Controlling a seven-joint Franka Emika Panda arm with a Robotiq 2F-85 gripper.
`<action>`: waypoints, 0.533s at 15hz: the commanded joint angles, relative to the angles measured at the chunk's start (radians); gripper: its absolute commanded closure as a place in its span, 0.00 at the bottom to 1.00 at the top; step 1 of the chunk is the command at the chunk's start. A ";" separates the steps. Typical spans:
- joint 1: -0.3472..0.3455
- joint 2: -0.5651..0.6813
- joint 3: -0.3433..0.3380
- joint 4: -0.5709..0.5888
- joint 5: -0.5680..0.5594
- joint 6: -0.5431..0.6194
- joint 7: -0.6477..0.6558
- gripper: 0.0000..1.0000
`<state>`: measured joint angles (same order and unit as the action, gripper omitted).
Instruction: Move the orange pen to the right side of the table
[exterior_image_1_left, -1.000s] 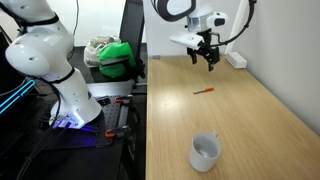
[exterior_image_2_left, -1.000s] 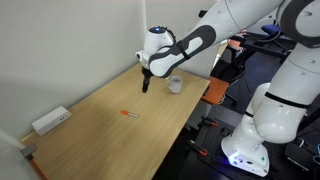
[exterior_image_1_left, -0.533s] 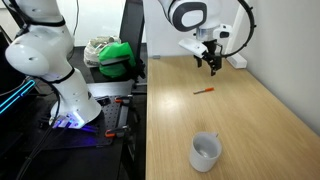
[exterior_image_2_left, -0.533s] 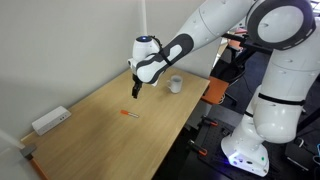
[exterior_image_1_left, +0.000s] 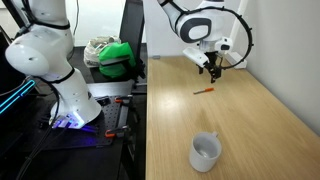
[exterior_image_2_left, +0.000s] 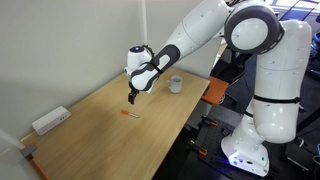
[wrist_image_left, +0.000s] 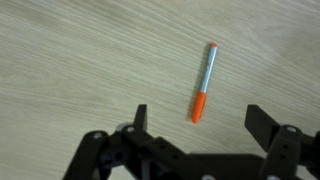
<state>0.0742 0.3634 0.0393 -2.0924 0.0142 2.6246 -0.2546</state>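
Observation:
The orange pen (wrist_image_left: 203, 87) lies flat on the tan wood table (wrist_image_left: 70, 60), its orange cap toward my fingers and a lighter barrel pointing away. It also shows in both exterior views (exterior_image_1_left: 204, 91) (exterior_image_2_left: 128, 116). My gripper (wrist_image_left: 196, 118) is open and empty, hovering above the pen, with the pen's cap end lying between the two fingertips in the wrist view. In both exterior views the gripper (exterior_image_1_left: 214, 71) (exterior_image_2_left: 131, 100) hangs a short way above the table, close over the pen.
A white mug (exterior_image_1_left: 205, 152) (exterior_image_2_left: 175, 84) stands near one end of the table. A white power strip (exterior_image_2_left: 50, 121) (exterior_image_1_left: 236, 59) lies at the opposite end by the wall. A black chair with a green bag (exterior_image_1_left: 116, 58) stands beside the table.
The gripper has moved along the table and lower, from nearer the mug's side to right above the pen. The pen has not moved.

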 joint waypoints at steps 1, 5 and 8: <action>-0.022 -0.002 0.021 0.002 -0.015 -0.003 0.012 0.00; -0.023 -0.008 0.019 -0.011 -0.014 0.029 0.018 0.00; -0.002 0.007 0.000 0.000 -0.047 0.044 0.071 0.00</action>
<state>0.0709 0.3634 0.0396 -2.0924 0.0080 2.6407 -0.2426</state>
